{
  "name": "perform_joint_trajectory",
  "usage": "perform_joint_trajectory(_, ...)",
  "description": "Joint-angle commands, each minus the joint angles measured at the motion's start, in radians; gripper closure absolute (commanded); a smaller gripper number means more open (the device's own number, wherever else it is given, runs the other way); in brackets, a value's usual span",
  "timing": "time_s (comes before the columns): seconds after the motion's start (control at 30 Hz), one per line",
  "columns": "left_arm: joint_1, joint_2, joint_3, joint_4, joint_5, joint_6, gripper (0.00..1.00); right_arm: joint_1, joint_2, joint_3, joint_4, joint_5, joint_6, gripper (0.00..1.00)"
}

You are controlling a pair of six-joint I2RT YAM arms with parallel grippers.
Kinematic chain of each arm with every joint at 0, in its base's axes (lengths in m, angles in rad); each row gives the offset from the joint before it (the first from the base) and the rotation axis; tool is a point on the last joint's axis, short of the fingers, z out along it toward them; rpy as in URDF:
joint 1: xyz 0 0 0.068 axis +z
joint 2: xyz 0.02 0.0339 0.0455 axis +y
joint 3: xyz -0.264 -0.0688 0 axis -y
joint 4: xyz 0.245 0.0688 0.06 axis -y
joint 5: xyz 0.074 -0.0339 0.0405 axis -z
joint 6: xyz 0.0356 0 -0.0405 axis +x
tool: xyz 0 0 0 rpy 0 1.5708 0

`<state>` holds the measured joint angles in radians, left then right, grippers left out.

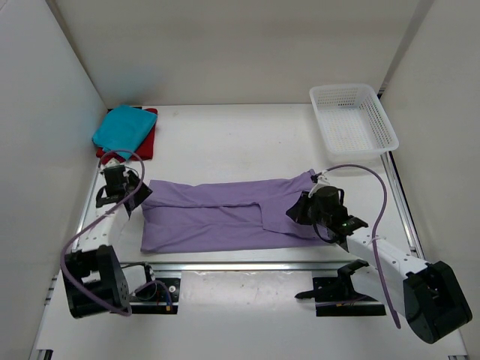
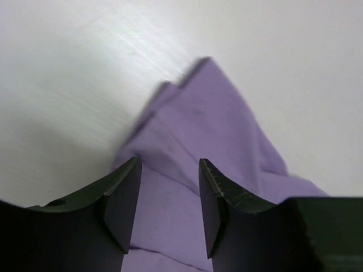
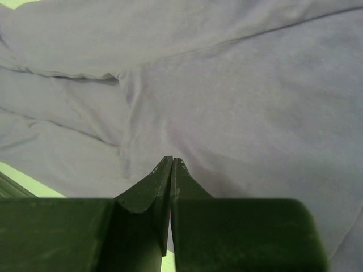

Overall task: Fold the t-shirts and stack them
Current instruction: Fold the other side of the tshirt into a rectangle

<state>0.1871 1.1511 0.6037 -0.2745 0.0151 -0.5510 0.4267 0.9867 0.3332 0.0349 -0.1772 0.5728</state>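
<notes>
Two arms work at the near edge of the white surface (image 1: pixel 225 135), and there are three t-shirts and one basket.

Nearest lies the pale lavender-purple cloth t-shirt (image 1: pixel 217 214). It is spread flat as a long band just beyond the arm bases, with its long axis running left to right along the near edge. I cannot tell which end is the collar. The left gripper (image 2: pixel 170 192) is at the band's left end. Its dark fingers (image 2: pixel 122 198) are spread apart, with a pointed corner of purple cloth lying under the gap. The right gripper (image 3: pixel 171 170) sits over the right end of the band with its fingers pressed together, tips a little above the cloth. I cannot tell whether any fabric is caught between them.

At the far left corner, the teal-blue t-shirt (image 1: pixel 124 126) lies folded on top of the folded red t-shirt (image 1: pixel 142 146), whose edge shows at the right and near sides.

At the far right stands the white plastic lattice basket (image 1: pixel 339 88). All three shirts lie outside it, on the surface.
</notes>
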Motion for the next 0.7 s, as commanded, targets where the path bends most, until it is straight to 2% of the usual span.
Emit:
perform_joint_trajectory(0.0, 0.078, 0.061, -0.018, -0.005, -0.006, -0.006, 0.44, 0.015, -0.008, 0.027, 0.025, 0.015, 0.002, 1.00)
perform_joint_trajectory(0.07, 0.107, 0.044, -0.045, 0.018, -0.014, -0.010, 0.40, 0.020, -0.023, 0.014, 0.033, 0.007, -0.001, 1.00)
perform_joint_trajectory(0.17, 0.094, 0.024, -0.064, 0.035, -0.044, -0.021, 0.33, 0.014, -0.017, 0.004, 0.040, -0.008, -0.008, 1.00)
perform_joint_trajectory(0.37, 0.087, 0.064, -0.068, 0.101, -0.027, -0.050, 0.33, 0.015, -0.020, -0.026, 0.049, -0.030, -0.016, 1.00)
perform_joint_trajectory(0.43, 0.078, 0.094, -0.064, 0.109, -0.037, -0.046, 0.35, 0.015, -0.023, -0.033, 0.054, -0.033, -0.019, 1.00)
perform_joint_trajectory(0.67, 0.069, 0.168, -0.030, 0.115, -0.024, -0.038, 0.57, 0.000, -0.039, -0.043, 0.060, -0.041, -0.019, 1.00)
